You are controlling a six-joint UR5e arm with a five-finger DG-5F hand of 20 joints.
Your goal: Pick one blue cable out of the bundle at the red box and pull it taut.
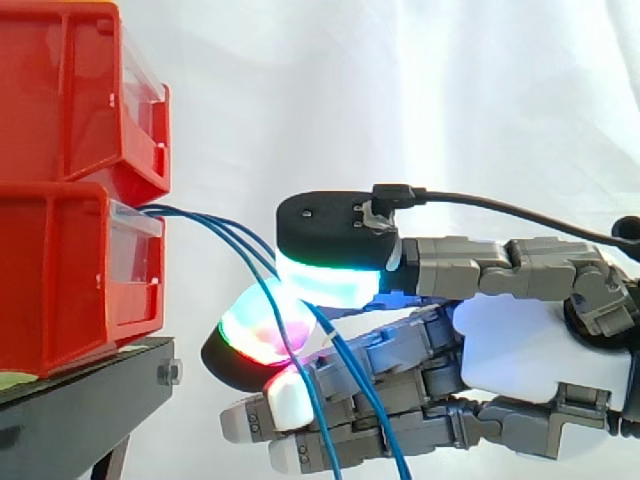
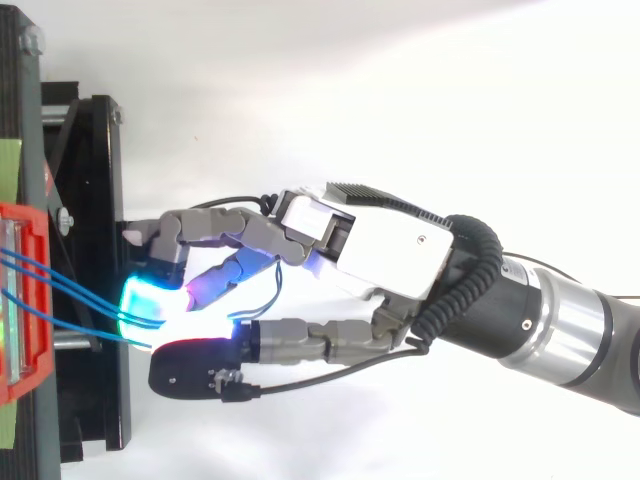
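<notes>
Three thin blue cables (image 1: 225, 235) come out from between the two stacked red bins (image 1: 60, 280) and slope down to the right. My hand (image 1: 510, 340) reaches in level from the right. Its thumb pad (image 1: 330, 280) glows cyan-green above, and a fingertip (image 1: 255, 335) glows magenta and green below, with the two closed together on the cables. At least one blue cable is pinched between them. Below the pinch the strands hang down past the lower fingers. From above, the cables (image 2: 60, 285) run from the red bin (image 2: 20, 300) to the glowing pads of the hand (image 2: 400, 255).
The bins sit on a black stand (image 1: 80, 400) at the left, with a bolt at its corner. In the top view the stand's frame (image 2: 95, 200) lies just left of the fingertips. A white curtain fills the background.
</notes>
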